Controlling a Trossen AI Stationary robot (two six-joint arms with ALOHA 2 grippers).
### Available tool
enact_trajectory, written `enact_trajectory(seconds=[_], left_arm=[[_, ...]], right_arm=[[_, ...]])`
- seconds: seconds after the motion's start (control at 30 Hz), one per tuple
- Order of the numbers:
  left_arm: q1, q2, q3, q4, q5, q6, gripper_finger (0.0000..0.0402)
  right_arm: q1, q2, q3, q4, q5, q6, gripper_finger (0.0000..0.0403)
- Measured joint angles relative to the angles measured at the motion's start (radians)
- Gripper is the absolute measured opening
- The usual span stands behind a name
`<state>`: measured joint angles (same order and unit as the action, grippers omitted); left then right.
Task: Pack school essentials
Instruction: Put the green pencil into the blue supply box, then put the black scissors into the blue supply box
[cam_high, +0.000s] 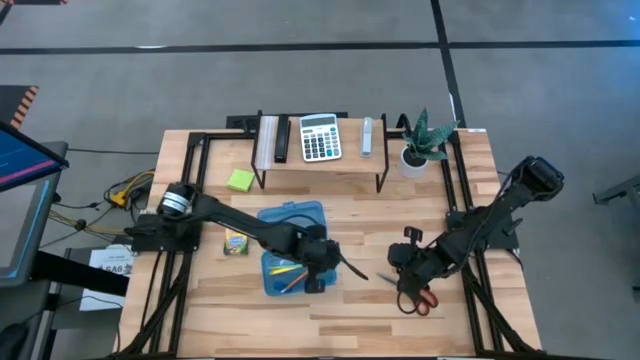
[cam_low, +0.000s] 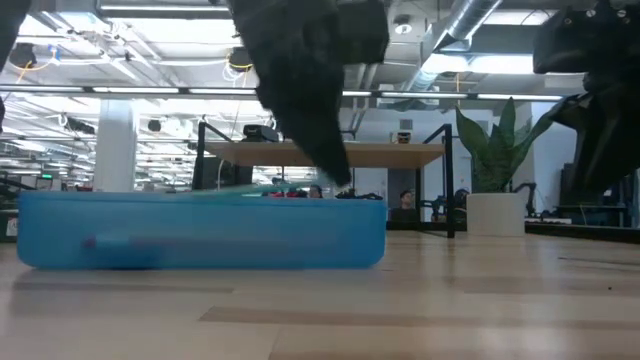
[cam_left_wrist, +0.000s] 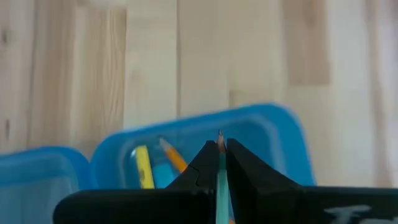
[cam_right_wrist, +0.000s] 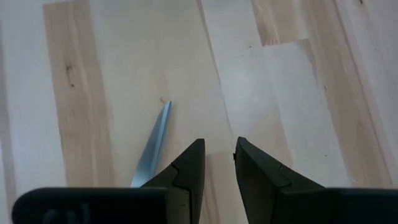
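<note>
Left wrist view: pen poised over the open case.
The left gripper (cam_left_wrist: 221, 146) pinches the thin blue pen (cam_left_wrist: 221, 186) above the blue case (cam_high: 291, 275), its long axis along the fingers toward 12 o'clock; the right gripper (cam_right_wrist: 219, 155), narrowly parted, sits with the red-handled scissors (cam_high: 420, 298) just at 7 o'clock.

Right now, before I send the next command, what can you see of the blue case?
The blue case is translucent plastic with rounded corners, lying open and flat on the wooden table, lid half beside tray half. The tray holds a yellow pencil and an orange pencil. The left gripper hovers above it, fingers shut on a thin blue pen.
</note>
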<state>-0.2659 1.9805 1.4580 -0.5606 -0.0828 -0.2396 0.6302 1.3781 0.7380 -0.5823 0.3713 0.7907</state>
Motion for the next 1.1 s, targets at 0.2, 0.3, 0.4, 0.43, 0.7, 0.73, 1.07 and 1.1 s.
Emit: enact_trajectory(seconds=[0.2, 0.3, 0.4, 0.43, 0.7, 0.73, 1.07, 1.1], left_arm=[[-0.003, 0.019, -0.005, -0.016, 0.0, -0.009, 0.0001], [-0.004, 0.019, -0.005, -0.019, 0.0, -0.011, 0.0019], [-0.007, 0.019, -0.005, -0.032, 0.004, -0.016, 0.0056], [-0.009, 0.019, -0.005, -0.036, 0.0, -0.016, 0.007], [-0.043, -0.044, -0.005, -0.034, -0.11, 0.004, 0.0141], [-0.054, -0.057, -0.005, -0.029, -0.148, 0.009, 0.0142], [-0.144, -0.162, -0.232, 0.468, -0.225, 0.125, 0.0099], [-0.144, -0.17, -0.269, 0.538, -0.208, 0.127, 0.0095]], right_arm=[[0.013, 0.0, 0.0, 0.0, 0.0, 0.001, 0.0109], [0.006, 0.0, 0.0, 0.0, -0.001, 0.001, 0.0109], [0.001, 0.0, 0.017, -0.031, -0.034, 0.008, 0.0109], [0.001, 0.0, 0.039, -0.06, -0.049, 0.018, 0.0109], [0.075, 0.0, 0.159, -0.176, -0.082, 0.111, 0.0109], [0.092, 0.0, 0.159, -0.176, -0.101, 0.143, 0.0109], [0.33, 0.0, 0.159, -0.196, -0.149, 0.49, 0.0109], [0.345, 0.0, 0.159, -0.201, -0.149, 0.52, 0.0109]])
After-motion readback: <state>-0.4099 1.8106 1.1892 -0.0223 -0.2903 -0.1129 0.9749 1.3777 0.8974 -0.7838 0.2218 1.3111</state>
